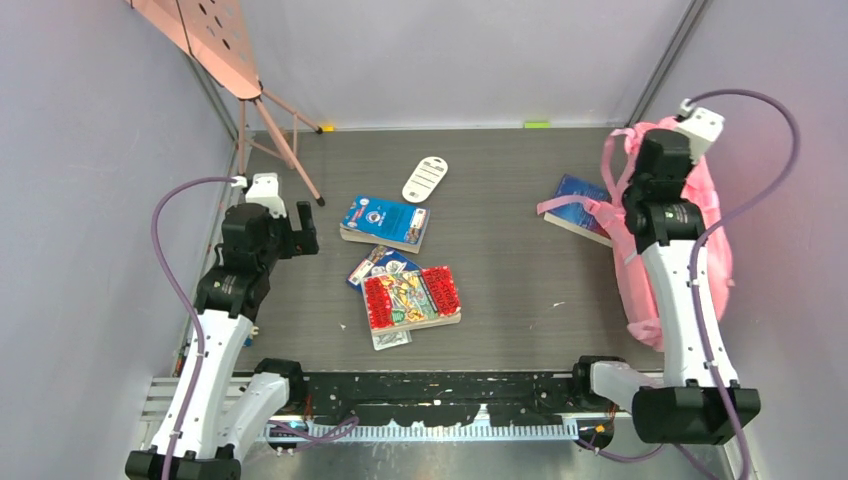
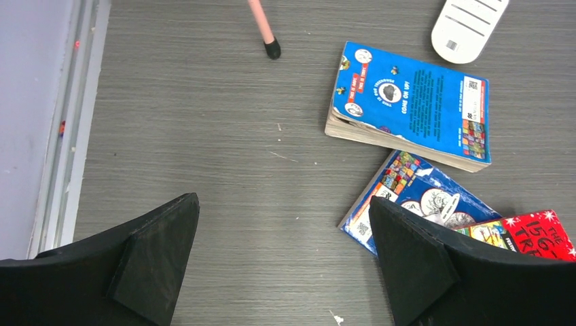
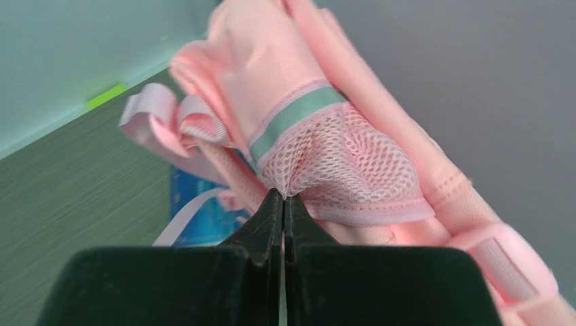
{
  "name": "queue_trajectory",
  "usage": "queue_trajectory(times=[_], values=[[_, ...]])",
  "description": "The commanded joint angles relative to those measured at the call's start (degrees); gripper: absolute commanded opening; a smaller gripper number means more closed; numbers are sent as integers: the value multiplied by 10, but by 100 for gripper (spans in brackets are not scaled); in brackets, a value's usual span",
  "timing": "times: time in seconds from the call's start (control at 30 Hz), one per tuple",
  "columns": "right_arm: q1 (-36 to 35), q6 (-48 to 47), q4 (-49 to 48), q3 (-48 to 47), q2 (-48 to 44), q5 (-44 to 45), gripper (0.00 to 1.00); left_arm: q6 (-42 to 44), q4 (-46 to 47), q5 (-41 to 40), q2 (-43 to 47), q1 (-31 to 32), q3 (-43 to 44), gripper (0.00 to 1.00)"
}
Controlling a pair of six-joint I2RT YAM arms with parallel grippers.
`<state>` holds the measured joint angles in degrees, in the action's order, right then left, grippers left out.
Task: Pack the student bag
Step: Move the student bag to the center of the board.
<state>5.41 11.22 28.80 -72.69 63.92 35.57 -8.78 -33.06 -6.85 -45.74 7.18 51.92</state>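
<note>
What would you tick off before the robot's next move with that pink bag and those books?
1. Right hand shut on the student bag at its mesh pocket: ok.
2. Left hand open and empty above the table: ok.
3. Bag's opening unzipped: cannot tell.
4. Books packed: not ok; the blue book and red book lie on the table.
5. Third book free to lift: not ok; a strap lies across it.
</note>
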Motion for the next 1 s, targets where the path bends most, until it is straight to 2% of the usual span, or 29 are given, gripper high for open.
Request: queue_trajectory(times=[0.0, 0.2, 0.4, 0.67, 0.97], values=[[-108, 2, 6, -39, 19, -12, 0, 3, 27, 29, 10, 5, 0, 100], [-243, 6, 10, -67, 63, -5, 0, 0, 27, 33, 12, 8, 1, 100], [-348, 16, -44, -71, 117, -16, 0, -1, 27, 40, 4, 14, 1, 100], [-426, 65, -123, -63, 190, -100, 0, -1, 28, 49, -5, 15, 1, 100], [-502, 95, -171, -104, 312, -134, 0, 2, 34, 66, -12, 15, -2, 100]])
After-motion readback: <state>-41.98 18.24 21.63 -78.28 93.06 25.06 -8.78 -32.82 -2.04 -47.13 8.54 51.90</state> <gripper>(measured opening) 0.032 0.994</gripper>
